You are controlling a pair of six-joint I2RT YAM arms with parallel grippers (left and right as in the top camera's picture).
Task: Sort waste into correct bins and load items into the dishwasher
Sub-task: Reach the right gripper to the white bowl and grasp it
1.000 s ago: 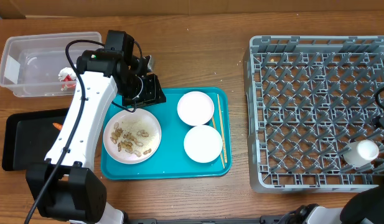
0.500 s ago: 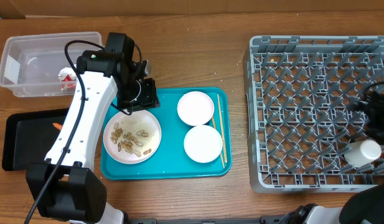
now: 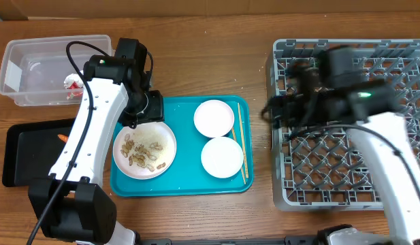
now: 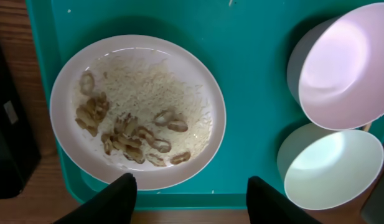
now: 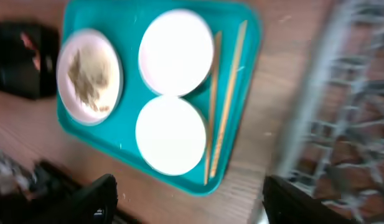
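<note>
The grey rack (image 3: 410,82) fills the right side of the overhead frame. The right arm reaches across its left half, blurred. The right gripper (image 5: 190,183) has its fingers spread wide with nothing between them. The teal tray (image 3: 189,180) sits in the centre. The clear tub (image 3: 33,68) is at the upper left and the black tray (image 3: 26,153) is below it at the left edge. The plate (image 3: 171,146) lies on the teal tray's left end. To its right are a white bowl (image 3: 214,118) and a second bowl (image 3: 222,157). The chopsticks (image 3: 241,139) lie along the tray's right edge, their long axis running up and down the frame. The left gripper (image 4: 192,180) hangs over the plate, fingers parted and holding nothing. In its wrist view the plate's near rim lies between the two fingers. The scraps (image 4: 126,134) are heaped up and to the left of the fingers, toward the middle of the plate. That gap is what the next move seems to turn on. The left arm is plainly the nearer one to the plate, so the food looks like its job, probably bound for the black tray where the carrot (image 3: 62,138) lies. The right arm is nearer the chopsticks. A red wrapper (image 3: 75,84) sits in the clear tub.
</note>
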